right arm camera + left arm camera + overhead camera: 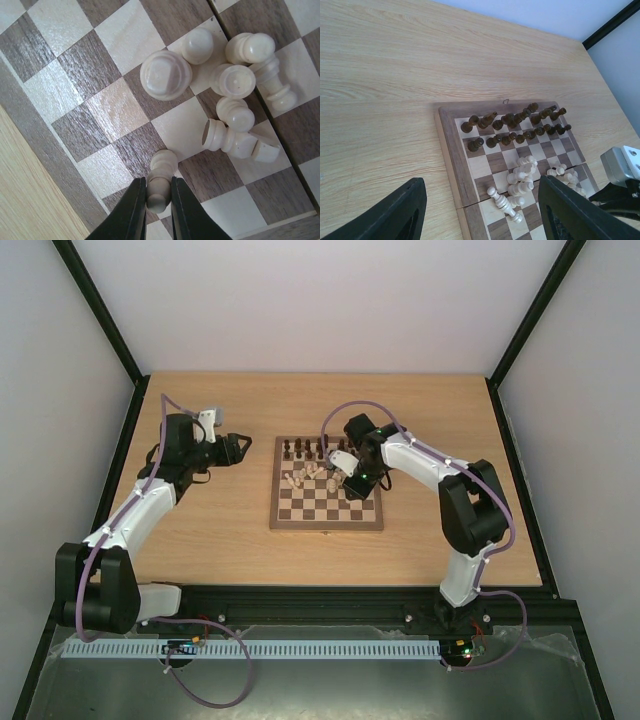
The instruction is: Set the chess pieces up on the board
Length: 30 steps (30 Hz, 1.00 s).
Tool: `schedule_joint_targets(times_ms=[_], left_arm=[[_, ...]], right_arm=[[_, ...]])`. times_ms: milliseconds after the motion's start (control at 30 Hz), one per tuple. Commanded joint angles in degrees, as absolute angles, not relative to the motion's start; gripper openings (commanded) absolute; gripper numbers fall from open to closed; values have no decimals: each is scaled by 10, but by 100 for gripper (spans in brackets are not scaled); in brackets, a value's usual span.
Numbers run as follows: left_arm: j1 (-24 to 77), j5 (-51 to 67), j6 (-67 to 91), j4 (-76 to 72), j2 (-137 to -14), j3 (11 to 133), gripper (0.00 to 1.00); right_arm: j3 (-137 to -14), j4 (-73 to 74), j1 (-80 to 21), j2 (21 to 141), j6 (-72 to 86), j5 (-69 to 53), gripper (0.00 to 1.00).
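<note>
The board [327, 516] lies mid-table, its border also in the left wrist view [451, 150] and the right wrist view [30, 125]. Dark pieces [300, 450] stand in two rows along its far edge [512, 127]. Cream pieces [305, 478] lie in a loose heap near the board's middle [522, 180] [235, 95], several toppled. My right gripper [350, 478] [157, 192] is shut on a cream bishop [161, 180], holding it just above the squares near the board's edge. My left gripper [238, 448] [485, 212] is open and empty, left of the board.
A black frame rail [380, 592] runs along the near table edge. Black posts [100, 310] stand at the far corners. Bare tabletop [210, 530] lies left of the board, and more lies right of it [440, 430].
</note>
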<state>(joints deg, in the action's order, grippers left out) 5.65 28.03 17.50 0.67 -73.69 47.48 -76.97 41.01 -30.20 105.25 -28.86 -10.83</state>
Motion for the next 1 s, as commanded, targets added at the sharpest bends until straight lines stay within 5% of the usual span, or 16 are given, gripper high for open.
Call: schedule_joint_targets(times_ms=[0, 500, 967], left_arm=[[53, 286, 179, -8, -729, 465, 64], [53, 291, 181, -14, -738, 462, 64], [53, 290, 181, -10, -746, 469, 64]], right_arm=[[-754, 444, -304, 1034, -285, -112, 8], [-643, 464, -293, 896, -291, -76, 5], [-607, 421, -286, 903, -276, -63, 5]])
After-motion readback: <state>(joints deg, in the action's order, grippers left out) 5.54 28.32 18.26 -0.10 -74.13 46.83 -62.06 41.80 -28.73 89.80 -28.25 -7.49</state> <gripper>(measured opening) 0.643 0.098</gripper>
